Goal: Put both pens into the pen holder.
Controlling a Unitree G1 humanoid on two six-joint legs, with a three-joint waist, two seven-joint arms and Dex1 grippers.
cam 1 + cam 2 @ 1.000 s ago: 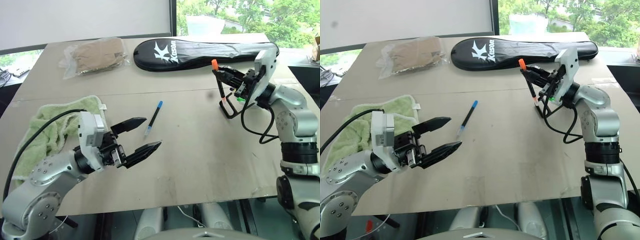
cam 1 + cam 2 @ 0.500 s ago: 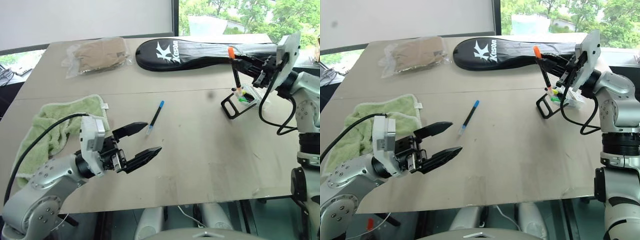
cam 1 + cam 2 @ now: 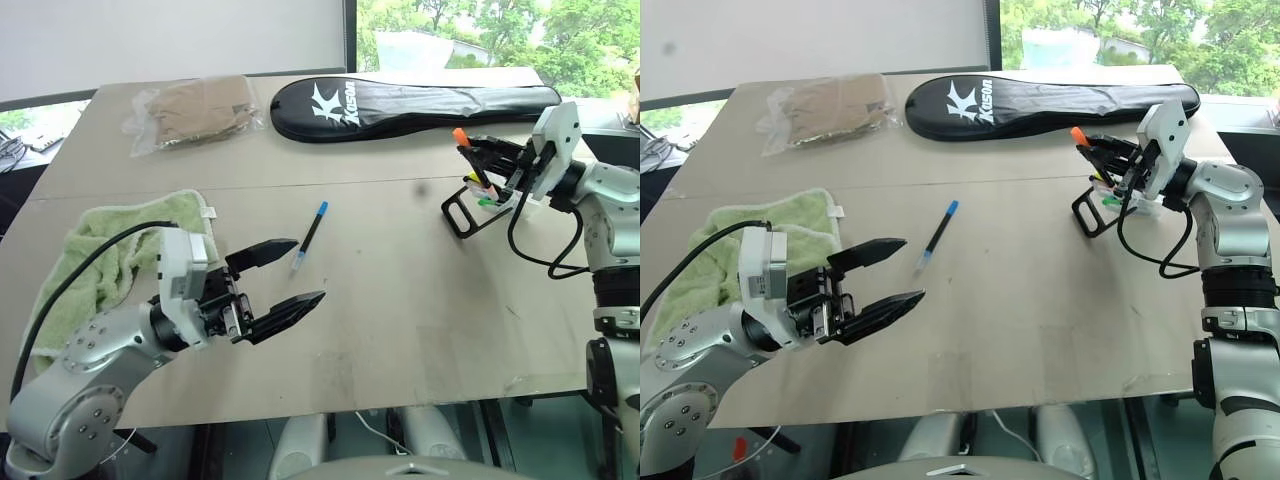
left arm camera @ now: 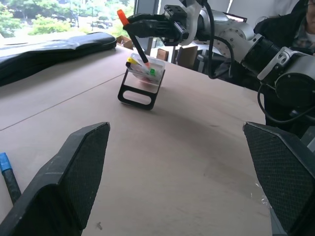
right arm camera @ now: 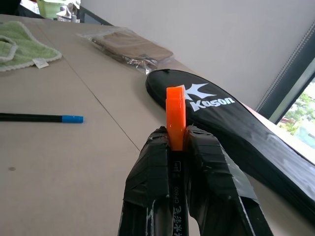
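Nearest to me, my left pincer [image 3: 283,275] hangs well above the worktop [image 3: 400,300] with its fingers spread wide and nothing between them. Beside it lies a green towel [image 3: 95,250].

Just beyond those fingertips the blue-capped pen [image 3: 308,237] lies flat on the worktop, apart from the pincer and untouched.

Further out on my right, my right pincer [image 3: 1102,152] is clamped on the orange-capped pen [image 3: 468,158]. The right wrist view confirms the barrel pinched between both fingers, cap proud of the tips. The pen's lower end sits at the mouth of the pen holder [image 3: 483,200], which already carries yellow- and green-capped markers.

At the far edge lie a black racket bag [image 3: 410,100] and a bagged brown item [image 3: 190,105].

Risks, in my judgement: the holder looks light and leans on its wire frame, so a sideways push from the pen could tip or slide it. Releasing before the tip is inside would drop the pen onto the worktop. The crowded markers may block entry.
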